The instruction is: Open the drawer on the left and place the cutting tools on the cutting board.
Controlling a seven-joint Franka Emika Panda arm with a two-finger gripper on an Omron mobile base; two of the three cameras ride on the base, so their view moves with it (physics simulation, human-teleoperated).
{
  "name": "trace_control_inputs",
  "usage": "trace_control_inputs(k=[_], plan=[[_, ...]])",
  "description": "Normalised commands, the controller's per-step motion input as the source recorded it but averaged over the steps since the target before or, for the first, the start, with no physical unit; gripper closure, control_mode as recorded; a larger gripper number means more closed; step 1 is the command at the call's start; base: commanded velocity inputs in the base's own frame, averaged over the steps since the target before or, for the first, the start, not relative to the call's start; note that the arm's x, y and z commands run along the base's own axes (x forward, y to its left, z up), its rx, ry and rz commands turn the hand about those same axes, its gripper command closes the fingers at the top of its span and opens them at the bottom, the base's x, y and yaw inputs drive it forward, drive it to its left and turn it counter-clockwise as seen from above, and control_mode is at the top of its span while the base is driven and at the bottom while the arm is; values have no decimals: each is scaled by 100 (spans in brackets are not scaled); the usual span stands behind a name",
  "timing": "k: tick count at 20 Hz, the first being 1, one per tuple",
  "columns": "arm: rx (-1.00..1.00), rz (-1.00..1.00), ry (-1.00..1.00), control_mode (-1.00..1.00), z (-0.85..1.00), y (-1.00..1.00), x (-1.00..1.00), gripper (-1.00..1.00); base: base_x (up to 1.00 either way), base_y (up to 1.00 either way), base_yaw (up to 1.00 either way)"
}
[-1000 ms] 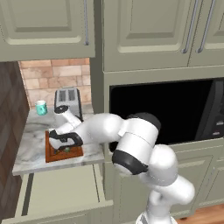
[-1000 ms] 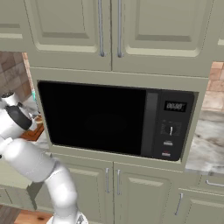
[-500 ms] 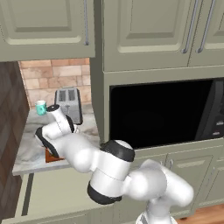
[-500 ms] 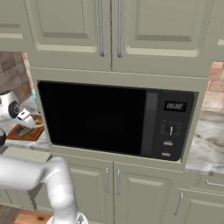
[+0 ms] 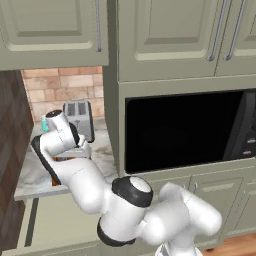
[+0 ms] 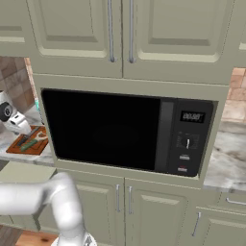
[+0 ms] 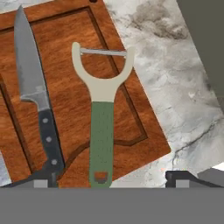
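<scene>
Marble counter [image 7: 175,87]: reddish grooved cutting board [image 7: 74,100], knife [image 7: 35,92], green-handled peeler [image 7: 101,127], tool [image 7: 111,177] open.

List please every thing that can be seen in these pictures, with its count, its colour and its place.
cutting board: one, reddish-brown, on the marble counter.
knife: one, steel blade, black handle, lying on the board.
peeler: one, cream head, green handle, on the board beside the knife.
toaster: one, silver, at the counter's back.
cup: one, teal, left of the toaster.
microwave: one, black, built in.
drawer: one, grey-green, open below the counter.
pincer: one, dark tips, open above the board.
</scene>
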Motion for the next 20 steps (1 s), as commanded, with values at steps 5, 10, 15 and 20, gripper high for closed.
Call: trace_control_inputs(k=[5, 10, 15, 20], plan=[[0, 0, -1, -100, 47, -1, -100, -100, 0, 0, 0], [0, 0, -3, -100, 38, -43, -100, -100, 0, 0, 0], [0, 0, -6, -100, 29, -87, -100, -100, 0, 0, 0], [0, 4, -5, -100, 33, -100, -78, -100, 0, 0, 0]])
